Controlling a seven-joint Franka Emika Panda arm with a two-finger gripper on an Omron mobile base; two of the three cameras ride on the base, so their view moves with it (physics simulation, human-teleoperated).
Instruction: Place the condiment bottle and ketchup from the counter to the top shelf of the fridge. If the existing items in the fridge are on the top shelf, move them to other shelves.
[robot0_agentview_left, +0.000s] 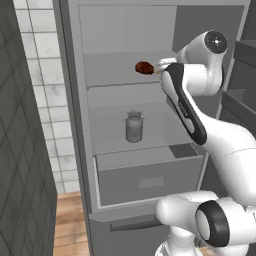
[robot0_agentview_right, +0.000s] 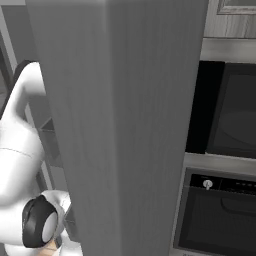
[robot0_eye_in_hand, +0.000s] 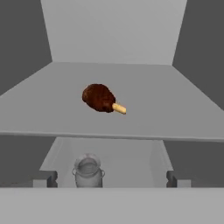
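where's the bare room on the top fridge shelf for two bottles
The top shelf is bare left and right of the drumstick, out to both side walls, and behind it to the back wall. The middle is taken. The shelf below holds the milk can at its centre.

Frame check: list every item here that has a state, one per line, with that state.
fridge: door open, interior exposed.
chicken drumstick: lying on its side on the top shelf, bone end toward the front right.
milk can: upright, open, on the shelf below.
drawer: pulled partly out.
tool: open, holding nothing.
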